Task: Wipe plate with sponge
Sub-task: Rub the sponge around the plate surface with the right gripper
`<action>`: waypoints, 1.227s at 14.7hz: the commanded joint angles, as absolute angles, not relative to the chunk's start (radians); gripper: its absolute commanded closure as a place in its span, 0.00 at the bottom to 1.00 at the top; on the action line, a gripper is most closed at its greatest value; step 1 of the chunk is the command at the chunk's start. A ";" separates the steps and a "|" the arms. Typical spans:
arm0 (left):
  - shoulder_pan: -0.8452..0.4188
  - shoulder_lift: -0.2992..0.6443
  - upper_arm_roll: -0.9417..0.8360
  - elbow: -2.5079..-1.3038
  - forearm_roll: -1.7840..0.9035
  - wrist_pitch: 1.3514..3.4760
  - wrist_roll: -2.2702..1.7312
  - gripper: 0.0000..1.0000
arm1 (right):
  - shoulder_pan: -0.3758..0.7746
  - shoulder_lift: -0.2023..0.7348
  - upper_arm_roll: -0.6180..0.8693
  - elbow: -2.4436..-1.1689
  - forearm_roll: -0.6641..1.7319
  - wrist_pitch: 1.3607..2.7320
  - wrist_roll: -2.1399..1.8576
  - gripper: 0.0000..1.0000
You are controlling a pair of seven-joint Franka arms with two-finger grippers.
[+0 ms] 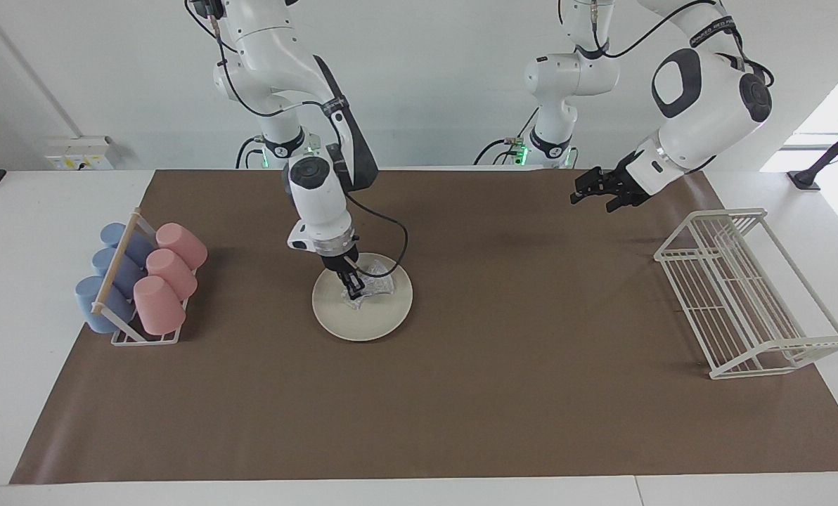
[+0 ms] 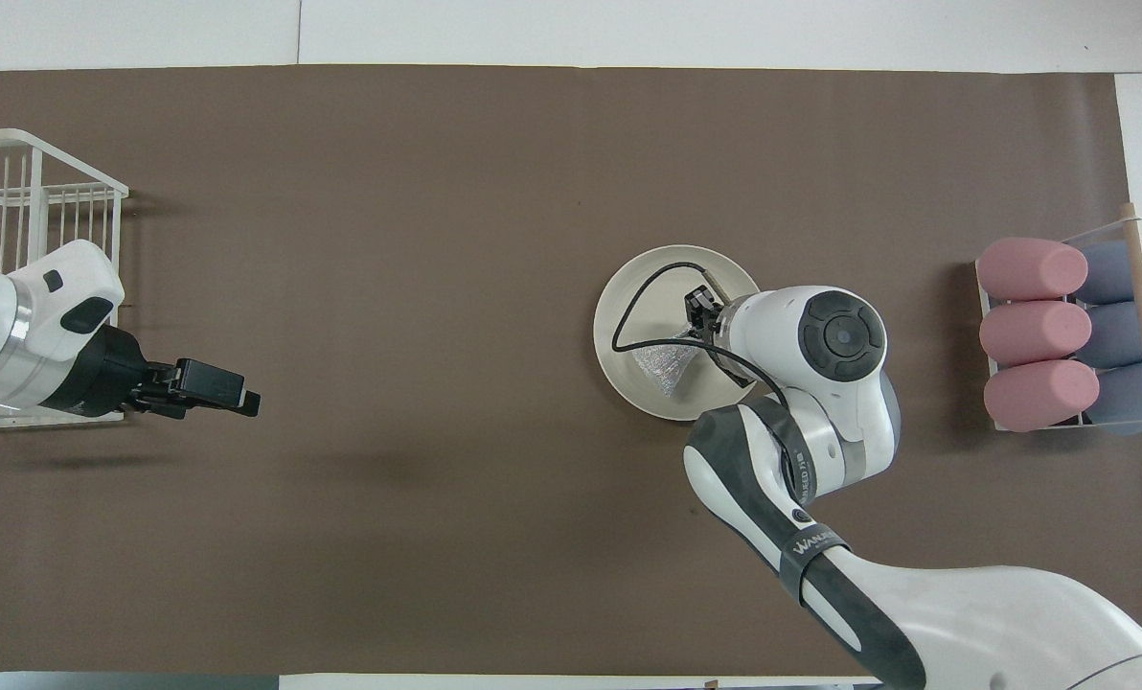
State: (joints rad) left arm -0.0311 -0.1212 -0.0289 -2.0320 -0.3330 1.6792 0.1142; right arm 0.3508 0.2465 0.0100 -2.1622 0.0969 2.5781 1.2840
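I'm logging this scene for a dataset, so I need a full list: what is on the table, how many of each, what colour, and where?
plate: one, cream-white, on the brown mat toward the right arm's end.
sponge: one, silvery-grey, lying on the plate.
pink cups: three, on their sides in the cup rack.
blue cups: three, beside the pink ones in the same rack.
cup rack: one, white wire with a wooden bar, at the right arm's end.
dish rack: one, white wire, at the left arm's end.
brown mat: one, covering the table.
right gripper: down on the sponge, closed on it.
left gripper: waits, raised over the mat.
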 commanded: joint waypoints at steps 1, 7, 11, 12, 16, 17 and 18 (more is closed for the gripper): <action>-0.043 -0.126 -0.025 -2.032 -0.310 1.701 0.095 0.00 | 0.287 0.252 0.017 -2.186 0.104 2.595 1.178 1.00; -0.044 -0.124 -0.025 -2.033 -0.310 1.706 0.068 0.00 | 0.346 0.256 0.018 -2.190 0.115 2.595 1.239 1.00; -0.044 -0.124 -0.025 -2.033 -0.310 1.715 0.063 0.00 | 0.410 0.270 0.018 -2.192 0.115 2.618 1.365 1.00; -0.044 -0.124 -0.025 -2.033 -0.310 1.715 0.063 0.00 | 0.411 0.273 0.018 -2.201 0.117 2.634 1.361 1.00; -0.044 -0.124 -0.025 -2.031 -0.310 1.715 0.058 0.00 | 0.329 0.276 0.017 -2.209 0.117 2.638 1.191 1.00; -0.044 -0.124 -0.025 -2.031 -0.310 1.715 0.057 0.00 | 0.296 0.278 0.017 -2.209 0.117 2.638 1.134 1.00; -0.044 -0.124 -0.025 -2.029 -0.308 1.715 0.057 0.00 | 0.269 0.278 0.017 -2.209 0.115 2.638 1.093 1.00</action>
State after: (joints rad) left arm -0.0316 -0.1211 -0.0289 -2.0320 -0.3324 1.7000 0.0776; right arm 0.3422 0.2460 0.0126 -2.1782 0.1069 2.6082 1.2038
